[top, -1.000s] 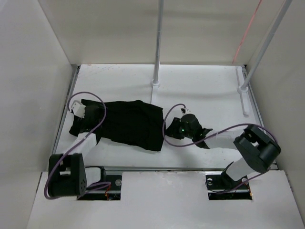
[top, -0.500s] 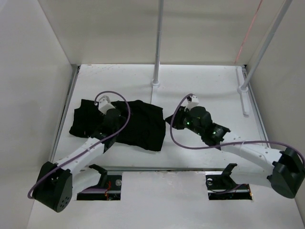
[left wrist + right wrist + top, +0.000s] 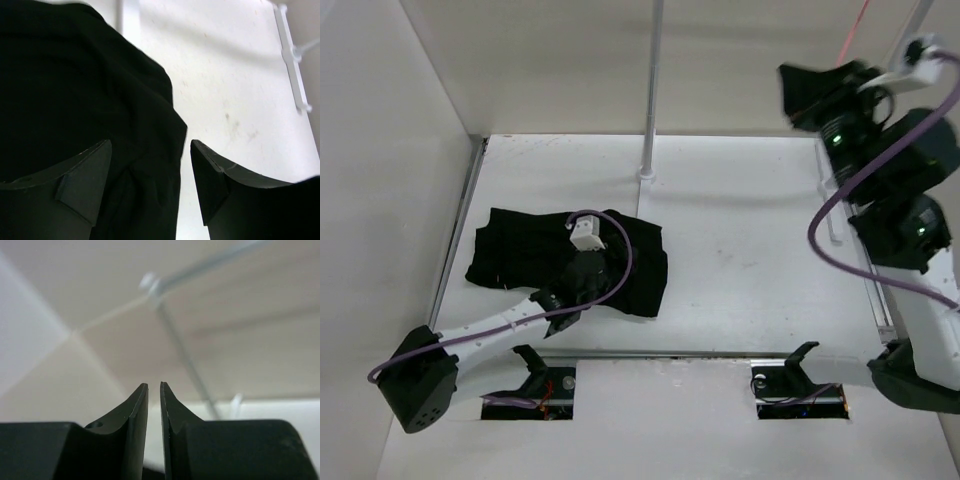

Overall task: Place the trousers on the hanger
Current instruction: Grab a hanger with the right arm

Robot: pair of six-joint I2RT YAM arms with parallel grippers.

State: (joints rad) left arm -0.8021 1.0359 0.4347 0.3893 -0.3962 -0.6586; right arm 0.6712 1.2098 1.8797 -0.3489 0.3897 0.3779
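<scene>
The black trousers [image 3: 560,258] lie crumpled on the left half of the white table. My left gripper [image 3: 610,268] is low over their right edge. In the left wrist view it [image 3: 150,145] is open, its fingers astride the trousers' [image 3: 75,90] edge, not closed on it. My right gripper [image 3: 800,92] is raised high at the upper right, away from the table. In the right wrist view it [image 3: 154,385] is shut with only a hair of gap and holds nothing. Of the hanger, only a thin pink-orange rod [image 3: 860,14] shows at the top right, above the right gripper.
A white upright pole [image 3: 653,80] stands at the back middle, another [image 3: 918,20] at the back right. A white rail [image 3: 832,215] lies along the table's right edge, also in the left wrist view [image 3: 292,60]. Walls close in on left, back and right.
My right arm has swung from the table's middle up to the upper right. My left gripper has moved rightward across the trousers to their right edge.
</scene>
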